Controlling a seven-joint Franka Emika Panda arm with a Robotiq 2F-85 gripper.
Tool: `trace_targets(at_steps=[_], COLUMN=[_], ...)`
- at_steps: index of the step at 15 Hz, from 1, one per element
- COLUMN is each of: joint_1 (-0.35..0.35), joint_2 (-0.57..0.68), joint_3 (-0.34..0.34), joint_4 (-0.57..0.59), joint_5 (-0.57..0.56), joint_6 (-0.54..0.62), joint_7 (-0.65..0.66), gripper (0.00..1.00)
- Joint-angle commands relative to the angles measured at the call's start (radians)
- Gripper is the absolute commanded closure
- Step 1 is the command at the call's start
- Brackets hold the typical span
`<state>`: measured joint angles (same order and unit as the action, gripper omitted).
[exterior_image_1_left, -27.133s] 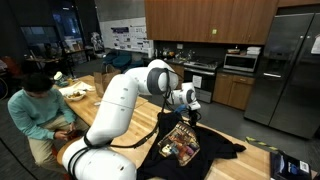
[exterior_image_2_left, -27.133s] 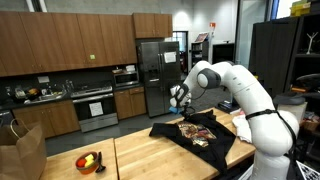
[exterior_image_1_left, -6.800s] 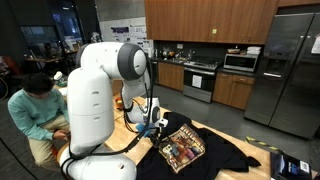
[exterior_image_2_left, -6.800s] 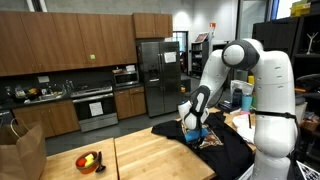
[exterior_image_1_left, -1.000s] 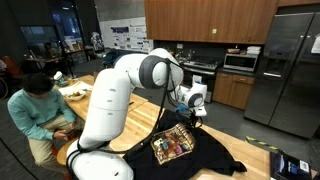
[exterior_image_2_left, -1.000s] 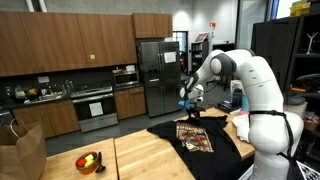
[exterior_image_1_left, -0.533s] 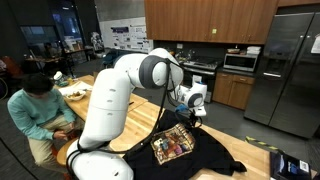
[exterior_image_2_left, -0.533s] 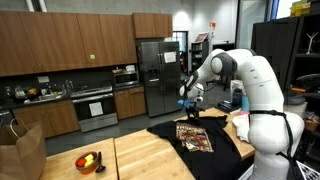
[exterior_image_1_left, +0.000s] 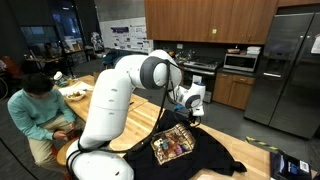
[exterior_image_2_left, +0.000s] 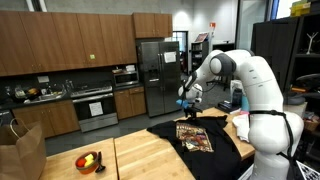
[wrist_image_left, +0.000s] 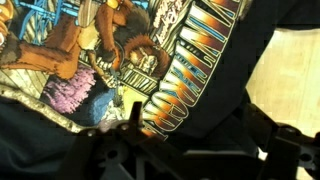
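Hovering above the black T-shirt with the gripper spread as wide as it goes, nothing held, clear of the cloth in both exterior views

Lying mostly flat at the end of the tabletop nearest the robot's base, colourful print facing up, some creases and a sleeve trailing toward the far edge

Poised over the far side of the print rather than its middle; looking straight down in the wrist view onto print and black fabric, with bare wood showing beside the shirt's edge

Reading the step as an approach or pause between grasps, not a grip: no fabric pinched, no lift of the cloth visible

Judging the next move as a straight descent onto the cloth, fingers aimed at an edge or a crease instead of flat fabric, since thin cloth flush on wood gives little to bite on; closing only once low enough to catch the material, without scraping the tabletop

Seated alongside the tabletop near the robot's base, a person, well apart from the arm
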<state>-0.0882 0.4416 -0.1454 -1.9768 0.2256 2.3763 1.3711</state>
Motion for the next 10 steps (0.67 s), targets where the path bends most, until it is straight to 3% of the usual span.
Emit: trace_targets(at_steps=[1,5,10], joint_1=[0.009,0.029,0.024], joint_2=[0.018,0.056,0.109], joint_3=[0.004,-0.012,-0.023], joint_4=[0.018,0.043,0.095], joint_5=[0.052,0.051,0.049], joint_6=[0.089,0.161,0.148], joint_7=[0.029,0.089,0.162], gripper=[0.0,0.0,0.0])
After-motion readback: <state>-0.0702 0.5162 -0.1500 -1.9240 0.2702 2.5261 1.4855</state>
